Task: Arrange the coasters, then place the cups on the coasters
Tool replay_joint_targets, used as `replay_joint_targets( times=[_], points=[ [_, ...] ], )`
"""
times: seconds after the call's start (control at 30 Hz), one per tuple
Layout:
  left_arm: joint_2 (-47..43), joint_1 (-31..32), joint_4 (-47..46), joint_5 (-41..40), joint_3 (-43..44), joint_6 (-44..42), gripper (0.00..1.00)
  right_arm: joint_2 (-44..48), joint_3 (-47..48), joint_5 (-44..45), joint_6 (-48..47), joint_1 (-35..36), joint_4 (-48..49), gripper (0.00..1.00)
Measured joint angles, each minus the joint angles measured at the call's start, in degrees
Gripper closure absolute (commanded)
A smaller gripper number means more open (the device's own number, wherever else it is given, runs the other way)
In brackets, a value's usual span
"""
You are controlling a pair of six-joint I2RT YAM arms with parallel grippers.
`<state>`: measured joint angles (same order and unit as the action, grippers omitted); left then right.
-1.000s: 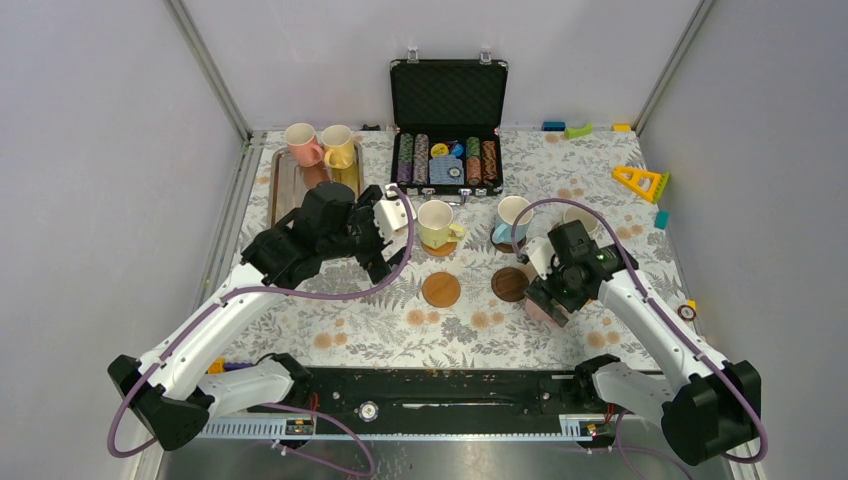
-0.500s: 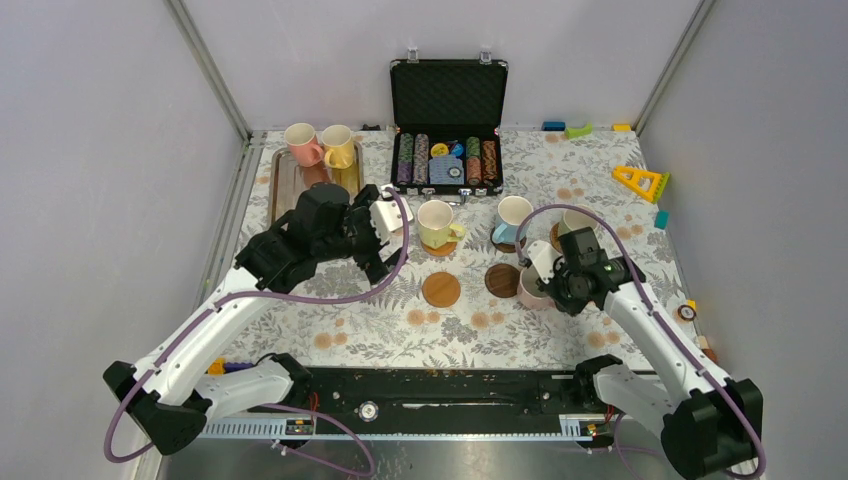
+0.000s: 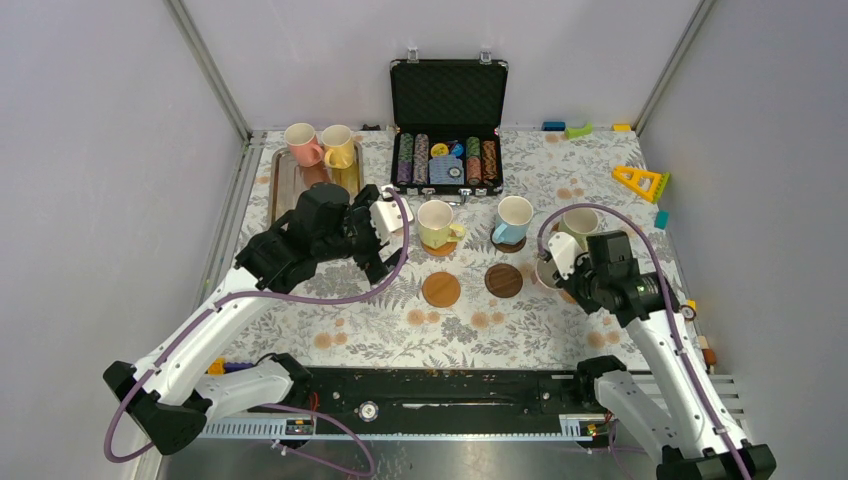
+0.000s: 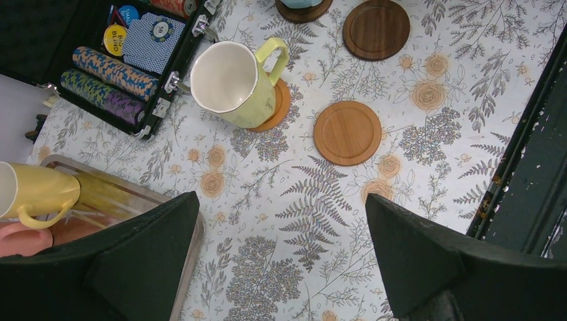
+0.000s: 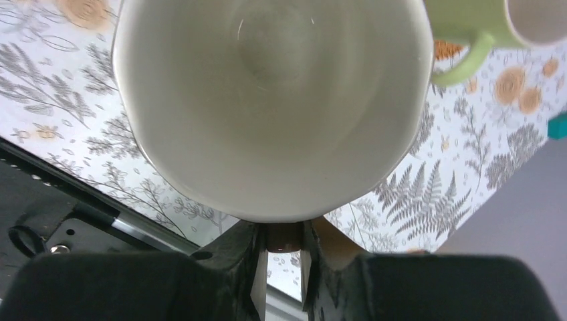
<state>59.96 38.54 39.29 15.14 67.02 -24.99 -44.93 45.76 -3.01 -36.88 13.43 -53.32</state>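
My right gripper (image 5: 283, 241) is shut on the handle of a pinkish cup (image 5: 267, 100) with a white inside, held just right of a bare dark brown coaster (image 3: 503, 281). From above, that cup (image 3: 547, 272) is by the right gripper (image 3: 562, 272). A tan coaster (image 3: 441, 289) lies bare. A yellow-green cup (image 4: 231, 83) stands on an orange-brown coaster (image 4: 279, 107). The blue cup (image 3: 512, 218) and green cup (image 3: 580, 222) stand on coasters too. Pink (image 3: 303, 143) and yellow (image 3: 338, 147) cups sit on the tray. My left gripper (image 4: 281, 200) hangs open over the cloth.
The silver tray (image 3: 285, 185) lies at the back left, its edge under my left fingers. An open black case of poker chips (image 3: 447, 160) stands at the back middle. Small toy blocks, one of them a yellow triangle (image 3: 640, 182), lie at the back right.
The right gripper closed on the pinkish cup's handle and lifted it. The left arm barely shifted and stayed open.
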Motion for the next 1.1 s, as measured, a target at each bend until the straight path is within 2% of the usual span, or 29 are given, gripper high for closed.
replay_joint_targets(
  times=[0.43,0.73,1.1],
  points=[
    [-1.6,0.0,0.0,-0.6,-0.1,-0.7,0.01,-6.1,0.0,-4.1,-10.3,-22.3,-2.4,1.00],
    [-1.7,0.0,0.0,-0.6,-0.2,-0.7,0.01,-11.7,0.0,-6.4,-13.1,-26.7,-1.0,1.00],
    [-1.7,0.0,0.0,-0.6,-0.5,-0.7,0.01,-15.7,0.0,-6.6,-13.3,-28.4,3.8,1.00]
  ],
)
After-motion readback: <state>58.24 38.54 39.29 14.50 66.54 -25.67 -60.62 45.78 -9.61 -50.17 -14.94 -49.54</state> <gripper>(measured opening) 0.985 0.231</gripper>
